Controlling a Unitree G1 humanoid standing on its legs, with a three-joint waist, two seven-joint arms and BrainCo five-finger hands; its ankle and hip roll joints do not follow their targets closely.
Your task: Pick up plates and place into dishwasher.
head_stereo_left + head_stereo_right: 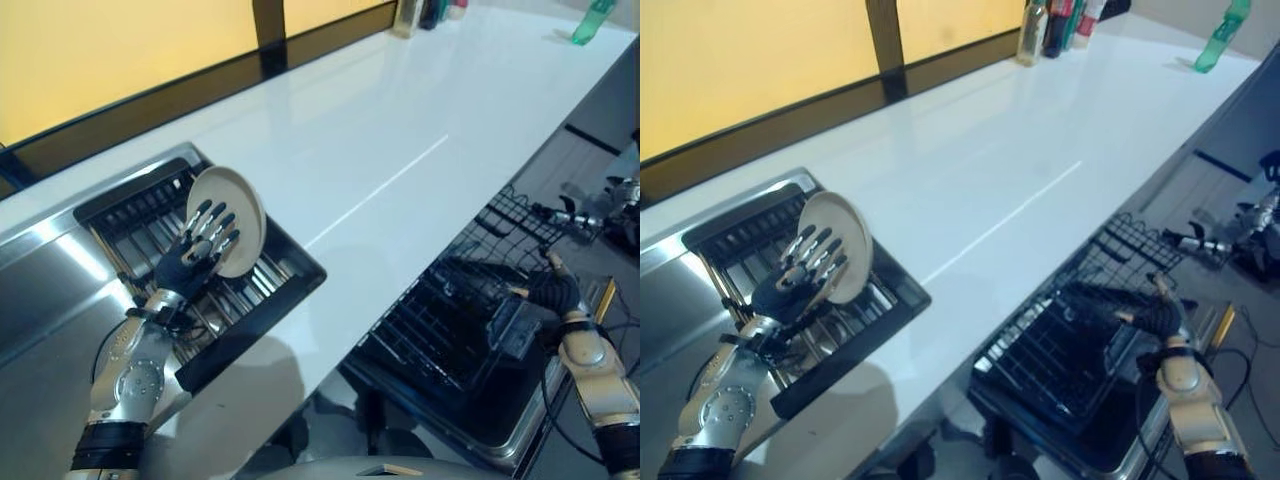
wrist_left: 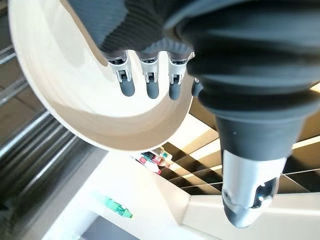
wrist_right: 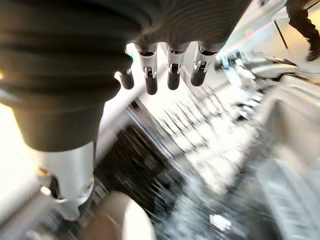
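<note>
The left wrist view shows the left robot hand with straight fingers spread flat against the plate, thumb clear of its rim, nothing curled round it. The eye views add that the plate stands on edge in the rack set at the left end of the bench. The right robot hand, fingers relaxed and holding nothing, hovers over the dishwasher basket, below the bench's front edge.

Both head eyes look down across counter, wrist views close along fingers
</note>
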